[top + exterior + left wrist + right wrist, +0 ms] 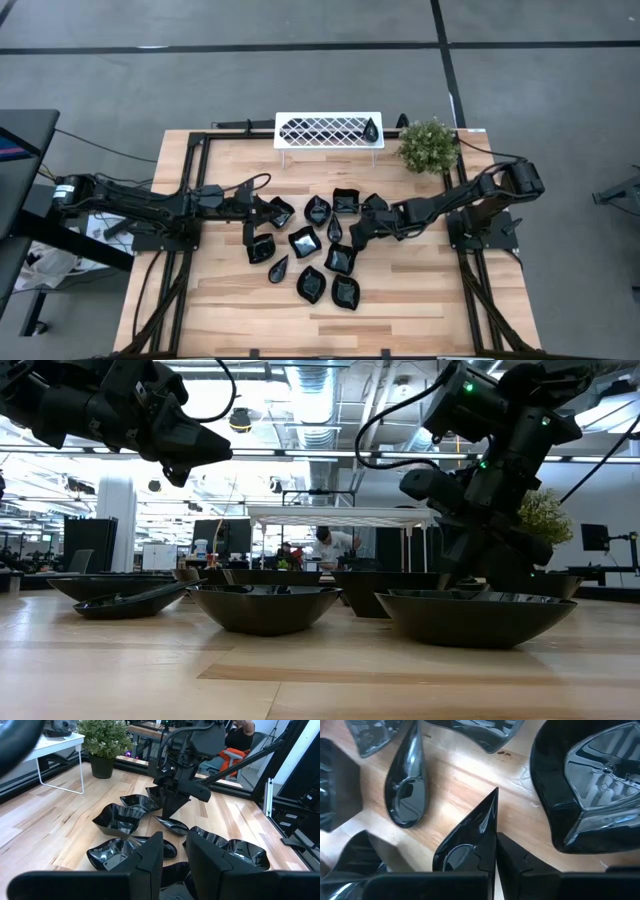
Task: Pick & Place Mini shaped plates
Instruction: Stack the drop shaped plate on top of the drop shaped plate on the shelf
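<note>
Looking down from the high view, I have the mini shaped plates (322, 250) scattered in a loose cluster on the middle of the wooden desk (420, 295), glossy black, some square, some teardrop, some scalloped. One more small black dish sits at the right end of the white lattice rack (328, 130) at the far edge, with the green potted plant (428, 146) just beside the rack.

My right claw (358, 238) is low over the right side of the cluster, near a narrow teardrop plate (334, 230). In the right wrist view its fingers (470, 845) are pressed together with the thin rim of another teardrop plate between them, tips between the teardrop plate (406, 785) and a larger scalloped plate (592, 795).

My left claw (252, 225) hangs above the left side of the cluster, near a square plate (281, 212). In the left wrist view its fingers (152, 857) stand partly spread with a gap between them, holding nothing, plates below and ahead of them.

From the low view both arms are above the desk, and a person shows far off in the room behind
</note>
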